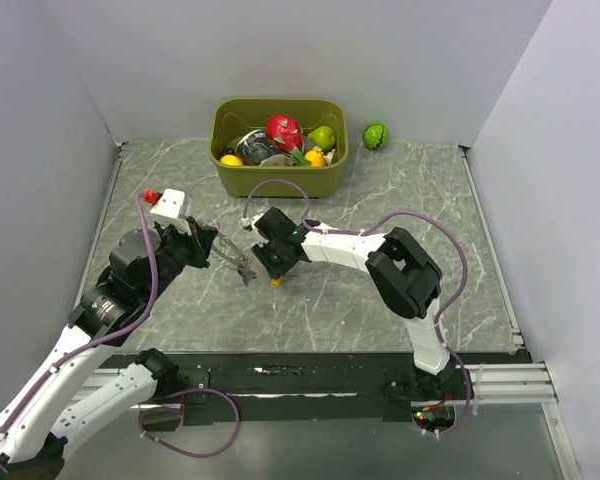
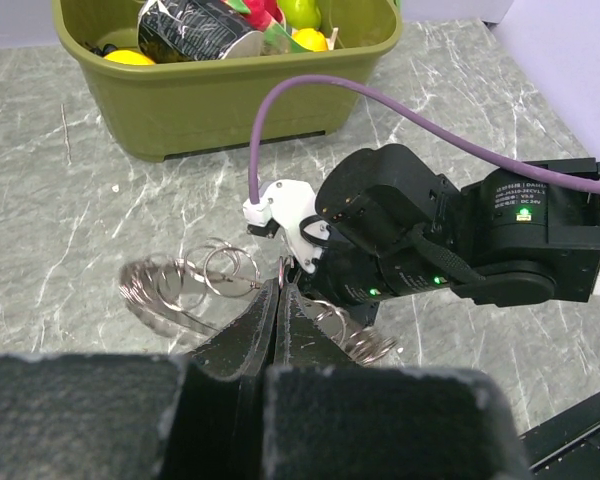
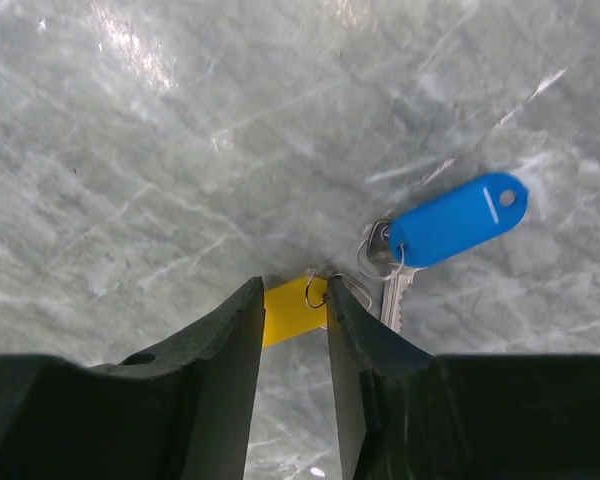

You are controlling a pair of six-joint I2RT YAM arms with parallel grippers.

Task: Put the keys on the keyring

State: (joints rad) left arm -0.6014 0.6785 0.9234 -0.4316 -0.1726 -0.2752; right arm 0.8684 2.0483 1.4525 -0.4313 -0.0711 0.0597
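Observation:
My left gripper is shut on the thin wire of the keyring, whose coiled loops stick out on both sides of the fingertips well above the table. Lower down, my right gripper points down, its two fingers closing around a yellow key tag but not yet gripping it. A blue-tagged key with a metal blade lies on the table next to the right finger, joined to the yellow tag by small rings. The small red thing at the left is a cable plug on my left wrist's camera mount.
An olive bin full of toy fruit and a can stands at the back centre. A green ball lies to its right. The right arm's purple cable arcs over the table. Walls close in on both sides.

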